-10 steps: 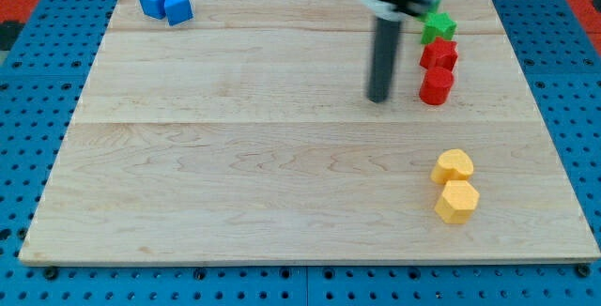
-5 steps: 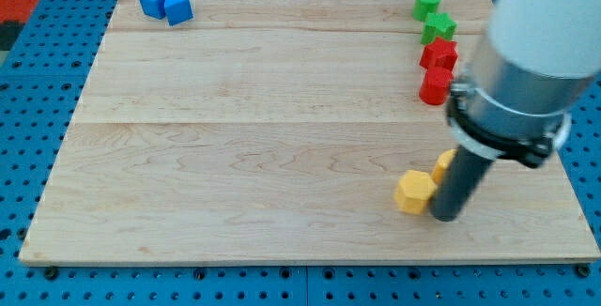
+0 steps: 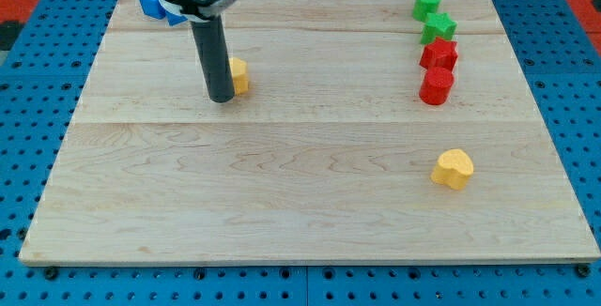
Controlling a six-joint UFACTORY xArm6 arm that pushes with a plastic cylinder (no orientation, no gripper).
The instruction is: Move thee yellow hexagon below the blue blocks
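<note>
The yellow hexagon (image 3: 239, 74) lies on the wooden board in the upper left part of the view, partly hidden behind my rod. My tip (image 3: 222, 99) rests on the board right at the hexagon's lower left side, touching or nearly touching it. The two blue blocks (image 3: 150, 2) sit at the board's top left corner, mostly hidden by the arm; only the left one shows clearly. The hexagon lies below them and to their right.
A yellow heart-shaped block (image 3: 454, 168) lies at the lower right. Two green blocks (image 3: 427, 3) (image 3: 439, 29) and two red blocks (image 3: 439, 54) (image 3: 436, 86) form a column near the top right. The wooden board (image 3: 300, 203) sits on a blue pegboard.
The yellow hexagon has moved from the lower right, beside the yellow heart, far up and left to below the blue blocks. My rod has moved with it.
</note>
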